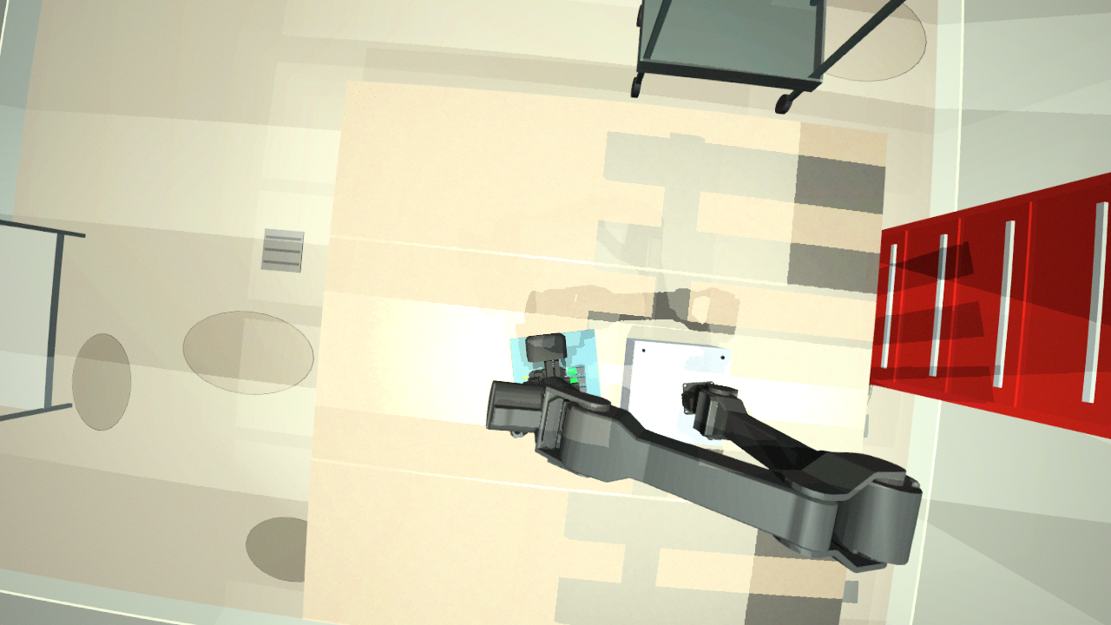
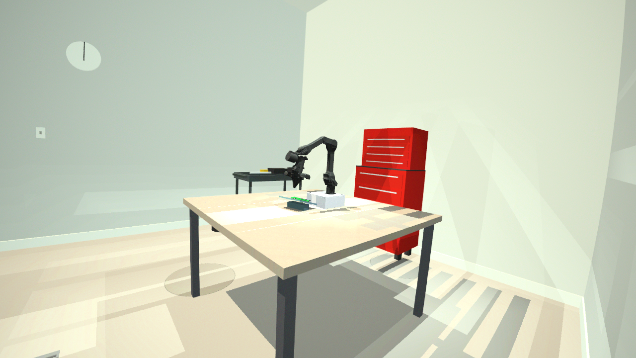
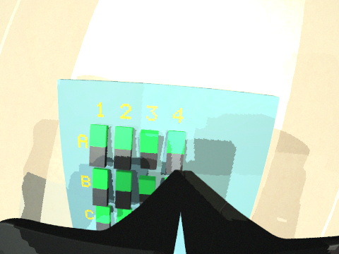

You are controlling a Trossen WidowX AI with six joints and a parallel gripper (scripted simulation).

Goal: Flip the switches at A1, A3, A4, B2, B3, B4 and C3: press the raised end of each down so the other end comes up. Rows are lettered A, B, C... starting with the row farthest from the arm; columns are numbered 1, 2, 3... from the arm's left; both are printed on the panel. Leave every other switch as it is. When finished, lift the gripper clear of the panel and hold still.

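A black 6-joint arm (image 1: 699, 466) (image 2: 330, 164) reaches over a light-blue rectangular switch panel (image 1: 582, 340) (image 2: 284, 197) (image 3: 244, 106) on a pale wooden table (image 1: 427, 233) (image 2: 275, 249), its black parallel-jaw gripper (image 2: 296, 185) (image 3: 182, 178) closed, fingertips together and nothing between them. In the exterior view, the tips point down and hang above the panel, apart from it.

Yellow numerals 1 to 4 head the columns, and yellow letters A, B and C mark the rows. Green-and-dark rocker switches at A1 (image 3: 99, 145), A2 (image 3: 123, 148), A3 (image 3: 150, 149) and A4 (image 3: 176, 144) line the row farthest from the arm. Below them sit B1 (image 3: 100, 187), B2 (image 3: 123, 188) and B3 (image 3: 147, 185), the last partly covered by the gripper. Only a green sliver of B4 shows, and C3 is hidden. Which ends stand raised cannot be told reliably from this angle.

The panel rests over a dark teal block (image 2: 297, 205), near the white box (image 1: 648, 380) (image 2: 329, 202) that carries the arm. Beyond the table stand a red metal tool cabinet (image 1: 917, 311) (image 2: 385, 151) with silver handles and a dark metal cart (image 1: 730, 72) (image 2: 249, 177).
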